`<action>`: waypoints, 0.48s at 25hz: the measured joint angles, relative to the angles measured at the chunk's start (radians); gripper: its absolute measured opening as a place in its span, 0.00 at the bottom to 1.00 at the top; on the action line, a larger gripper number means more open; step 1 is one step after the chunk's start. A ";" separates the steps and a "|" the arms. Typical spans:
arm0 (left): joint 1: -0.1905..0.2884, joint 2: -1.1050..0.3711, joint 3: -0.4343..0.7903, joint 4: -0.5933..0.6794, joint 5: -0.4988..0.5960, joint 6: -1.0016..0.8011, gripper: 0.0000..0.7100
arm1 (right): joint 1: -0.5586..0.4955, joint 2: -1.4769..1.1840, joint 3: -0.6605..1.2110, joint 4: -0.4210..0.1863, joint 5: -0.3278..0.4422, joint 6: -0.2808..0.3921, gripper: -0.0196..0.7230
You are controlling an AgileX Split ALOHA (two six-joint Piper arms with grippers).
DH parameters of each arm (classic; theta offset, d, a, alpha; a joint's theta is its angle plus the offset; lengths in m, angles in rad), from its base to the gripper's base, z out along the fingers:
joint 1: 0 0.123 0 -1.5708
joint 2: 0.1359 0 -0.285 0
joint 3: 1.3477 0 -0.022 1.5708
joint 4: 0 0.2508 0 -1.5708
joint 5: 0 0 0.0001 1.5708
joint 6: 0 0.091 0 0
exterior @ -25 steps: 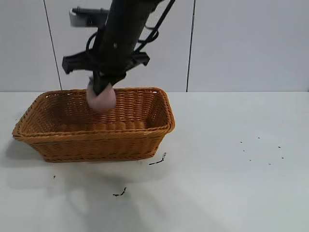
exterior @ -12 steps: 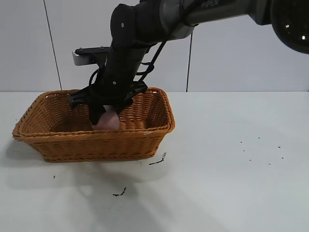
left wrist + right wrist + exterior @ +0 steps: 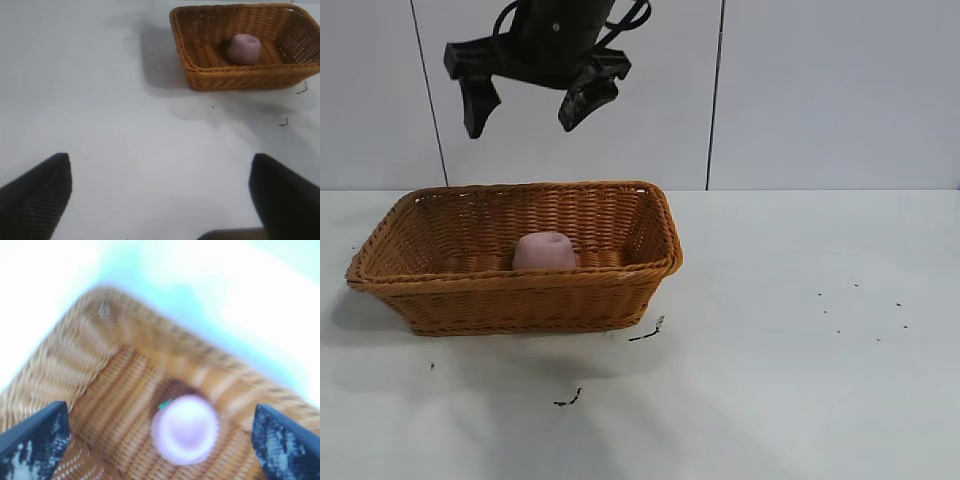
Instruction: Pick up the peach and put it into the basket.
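Black right hand [image 3: 528, 102] hangs wide open and empty above the peach [image 3: 543, 250] in the basket [image 3: 650, 245].

Clearance above basket

Right claw [image 3: 525, 103] hangs spread high over the basket [image 3: 520, 290]; open air lies between them. Inside, only the peach [image 3: 543, 250] occupies the floor; flared walls bound it.

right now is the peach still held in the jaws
No, the peach sits on the floor of the basket, while the right gripper hangs open and empty above it.
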 joint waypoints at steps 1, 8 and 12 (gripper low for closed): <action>0.000 0.000 0.000 0.000 0.000 0.000 0.98 | -0.021 0.000 -0.003 0.000 0.006 0.000 0.95; 0.000 0.000 0.000 0.000 0.000 0.000 0.98 | -0.230 0.000 -0.004 -0.011 0.076 0.001 0.96; 0.000 0.000 0.000 0.000 0.000 0.000 0.98 | -0.358 0.000 -0.004 -0.026 0.102 0.002 0.96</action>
